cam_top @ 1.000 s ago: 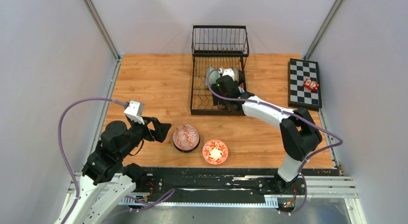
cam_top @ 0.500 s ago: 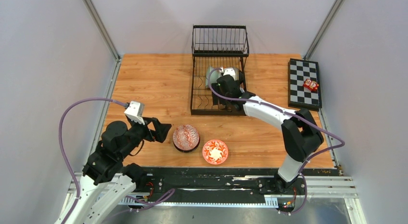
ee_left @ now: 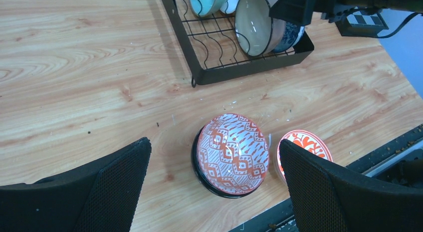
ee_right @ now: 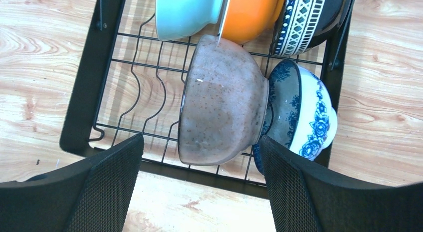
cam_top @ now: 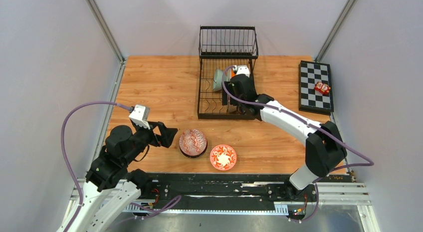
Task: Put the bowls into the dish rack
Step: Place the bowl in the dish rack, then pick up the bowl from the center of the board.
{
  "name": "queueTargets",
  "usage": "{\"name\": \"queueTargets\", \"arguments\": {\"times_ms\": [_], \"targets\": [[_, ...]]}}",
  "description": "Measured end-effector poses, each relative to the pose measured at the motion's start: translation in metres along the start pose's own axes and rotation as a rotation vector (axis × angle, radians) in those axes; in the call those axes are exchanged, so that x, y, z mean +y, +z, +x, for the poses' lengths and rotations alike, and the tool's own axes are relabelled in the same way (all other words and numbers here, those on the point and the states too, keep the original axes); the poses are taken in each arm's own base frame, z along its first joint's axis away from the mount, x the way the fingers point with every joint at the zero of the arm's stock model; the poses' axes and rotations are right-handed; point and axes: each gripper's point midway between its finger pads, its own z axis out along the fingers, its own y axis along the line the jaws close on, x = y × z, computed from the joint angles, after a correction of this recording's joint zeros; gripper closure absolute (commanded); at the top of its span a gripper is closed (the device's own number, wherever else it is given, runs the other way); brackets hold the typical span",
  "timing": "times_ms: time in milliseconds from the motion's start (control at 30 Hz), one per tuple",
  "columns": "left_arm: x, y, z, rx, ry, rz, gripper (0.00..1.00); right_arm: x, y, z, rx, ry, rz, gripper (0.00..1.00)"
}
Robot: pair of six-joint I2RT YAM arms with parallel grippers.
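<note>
Bowls [ee_right: 222, 100] stand on edge in the rack [ee_right: 86, 92], propped upright to drain; left and right jaws both open, empty.

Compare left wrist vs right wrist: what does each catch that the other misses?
Left wrist only: the red-patterned bowl and orange floral bowl on the table, framed by the open left pincer. Right wrist only: the orange bowl and dark banded bowl farther back in the dish rack, plus the open right pincer. Both: the dish rack with the brown speckled bowl, blue floral bowl and pale teal bowl standing in it.
</note>
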Motion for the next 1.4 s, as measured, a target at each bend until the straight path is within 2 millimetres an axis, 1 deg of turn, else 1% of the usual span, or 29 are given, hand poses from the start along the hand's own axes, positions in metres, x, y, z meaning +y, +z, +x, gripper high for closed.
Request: {"name": "queueTargets", "arguments": {"times_ms": [267,400,500,667,800,900,1067,1167,1267,1400], "targets": [[0.003,0.001,0.0,0.002,-0.008,-0.017,0.0,0.0,-0.033,-0.017,-0.053,0.015,-0.033,0.15],[0.004,0.007,0.005,0.032,-0.027,-0.031,0.01,0.002,-0.054,-0.02,-0.077,0.014,-0.058,0.17],[0.004,0.011,0.01,0.059,-0.051,-0.041,0.05,0.002,-0.072,-0.018,-0.087,0.011,-0.079,0.18],[0.005,0.019,0.021,0.111,-0.086,-0.059,0.07,0.0,-0.102,-0.021,-0.12,0.015,-0.118,0.19],[0.007,0.029,0.037,0.193,-0.118,-0.083,0.12,-0.004,-0.125,-0.018,-0.128,-0.001,-0.144,0.22],[0.01,0.039,0.058,0.27,-0.143,-0.108,0.16,-0.007,-0.139,-0.014,-0.127,-0.009,-0.161,0.25],[0.017,0.047,0.09,0.371,-0.158,-0.154,0.21,-0.011,-0.157,-0.003,-0.12,-0.02,-0.19,0.3],[0.015,0.05,0.102,0.413,-0.147,-0.167,0.25,-0.011,-0.162,0.002,-0.107,-0.027,-0.208,0.34],[0.011,0.056,0.113,0.455,-0.118,-0.171,0.3,-0.009,-0.164,0.009,-0.087,-0.039,-0.224,0.35],[0.013,0.062,0.125,0.502,-0.088,-0.202,0.34,-0.009,-0.163,0.02,-0.058,-0.052,-0.227,0.35]]}}
